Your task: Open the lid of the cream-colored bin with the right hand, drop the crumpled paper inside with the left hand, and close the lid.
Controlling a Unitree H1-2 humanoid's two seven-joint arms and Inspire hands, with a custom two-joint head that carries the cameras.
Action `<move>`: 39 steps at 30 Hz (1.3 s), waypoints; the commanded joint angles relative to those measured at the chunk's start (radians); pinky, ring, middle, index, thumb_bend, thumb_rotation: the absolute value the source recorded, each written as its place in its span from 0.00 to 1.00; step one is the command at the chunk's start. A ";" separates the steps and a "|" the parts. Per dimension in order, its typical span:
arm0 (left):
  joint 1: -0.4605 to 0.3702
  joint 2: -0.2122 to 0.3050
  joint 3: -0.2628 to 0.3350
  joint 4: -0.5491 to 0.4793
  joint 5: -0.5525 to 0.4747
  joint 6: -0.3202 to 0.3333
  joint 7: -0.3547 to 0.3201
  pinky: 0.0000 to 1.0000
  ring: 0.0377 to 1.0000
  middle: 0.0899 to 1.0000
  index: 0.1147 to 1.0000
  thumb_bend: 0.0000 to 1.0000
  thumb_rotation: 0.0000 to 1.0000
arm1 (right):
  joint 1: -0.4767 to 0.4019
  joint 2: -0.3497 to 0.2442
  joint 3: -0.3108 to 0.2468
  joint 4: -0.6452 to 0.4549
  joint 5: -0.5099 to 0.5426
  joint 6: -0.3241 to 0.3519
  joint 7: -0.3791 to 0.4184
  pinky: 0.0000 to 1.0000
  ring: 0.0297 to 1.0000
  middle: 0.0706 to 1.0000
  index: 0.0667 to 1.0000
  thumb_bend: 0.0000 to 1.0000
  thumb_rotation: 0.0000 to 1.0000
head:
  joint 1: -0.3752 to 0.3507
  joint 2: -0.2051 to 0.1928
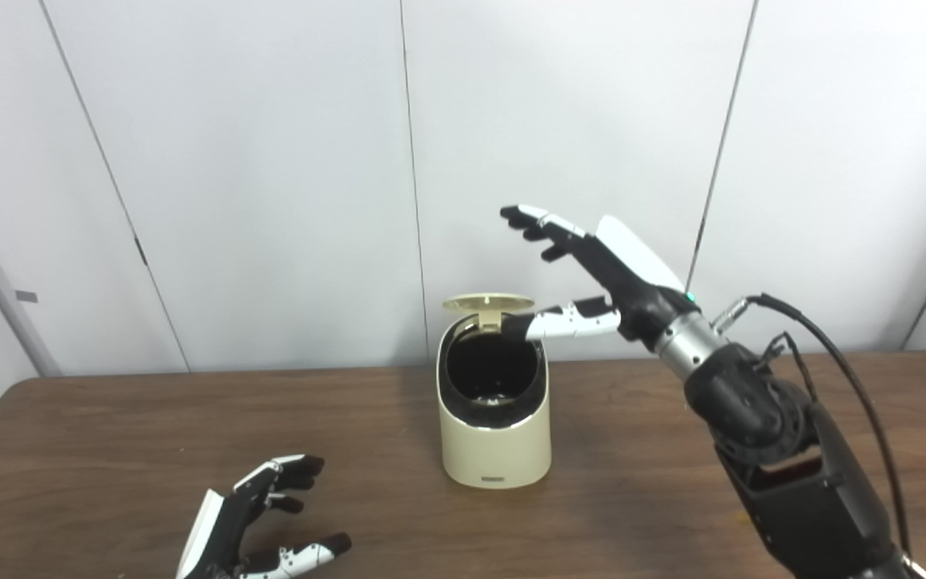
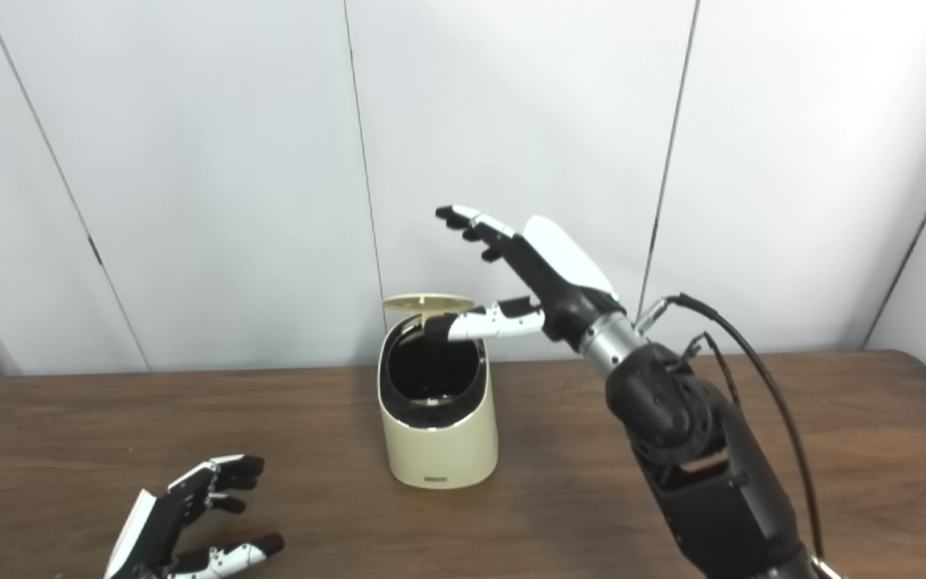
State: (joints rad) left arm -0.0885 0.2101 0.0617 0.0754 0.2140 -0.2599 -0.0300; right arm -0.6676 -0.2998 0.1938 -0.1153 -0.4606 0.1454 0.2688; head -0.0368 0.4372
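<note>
**Lid up on the brown table**

Pale wall panels behind, a brown wooden table (image 1: 672,418) in front. The cream-colored bin (image 1: 495,434) stands just below and left of the right hand (image 1: 616,269), its lid (image 1: 488,303) raised. That hand is spread wide, holding nothing, thumb tip over the rim. The left hand (image 1: 258,523) hovers low, near-left of the bin, fingers apart and empty. Crumpled paper isn't discernible.

Cream bin (image 1: 495,438) with black rim, dark brown wood-grain table (image 1: 109,434), white wall (image 1: 270,161)
</note>
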 commanded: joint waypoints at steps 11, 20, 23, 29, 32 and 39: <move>-0.022 0.004 -0.003 0.002 -0.007 -0.042 0.023 0.63 0.72 0.72 0.68 0.93 0.27 | 0.009 -0.012 0.035 -0.089 -0.011 0.002 0.057 0.72 0.83 0.85 0.85 1.00 0.73 | 0.003 0.004; -0.017 0.005 -0.009 -0.012 0.004 -0.027 0.028 0.62 0.72 0.72 0.69 0.93 0.27 | 0.013 -0.017 0.059 -0.073 -0.031 0.029 0.102 0.73 0.84 0.87 0.84 1.00 0.73 | 0.006 0.008; -0.017 0.006 -0.010 -0.014 0.003 -0.027 0.028 0.62 0.72 0.72 0.69 0.93 0.28 | 0.009 -0.021 0.065 -0.069 -0.028 0.028 0.116 0.73 0.84 0.87 0.84 1.00 0.72 | 0.006 0.010; -0.016 0.006 -0.011 -0.021 0.007 -0.025 0.030 0.63 0.71 0.72 0.69 0.92 0.28 | 0.007 -0.028 0.068 -0.078 -0.031 0.043 0.144 0.75 0.85 0.85 0.84 1.00 0.72 | 0.004 0.013; -0.015 0.008 -0.011 -0.024 0.011 -0.025 0.031 0.61 0.71 0.71 0.68 0.92 0.28 | 0.012 -0.034 0.073 -0.087 -0.041 0.051 0.159 0.76 0.85 0.85 0.84 1.00 0.70 | 0.003 0.016; -0.010 0.009 -0.010 -0.037 0.007 -0.013 0.027 0.62 0.71 0.72 0.68 0.92 0.28 | 0.021 -0.053 0.099 -0.109 -0.067 0.066 0.196 0.72 0.82 0.83 0.82 1.00 0.67 | 0.001 0.023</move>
State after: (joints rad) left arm -0.0877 0.2104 0.0535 0.0701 0.2233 -0.2590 -0.0115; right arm -0.6259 -0.3409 0.2938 -0.1950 -0.5242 0.2141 0.4572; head -0.0353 0.4602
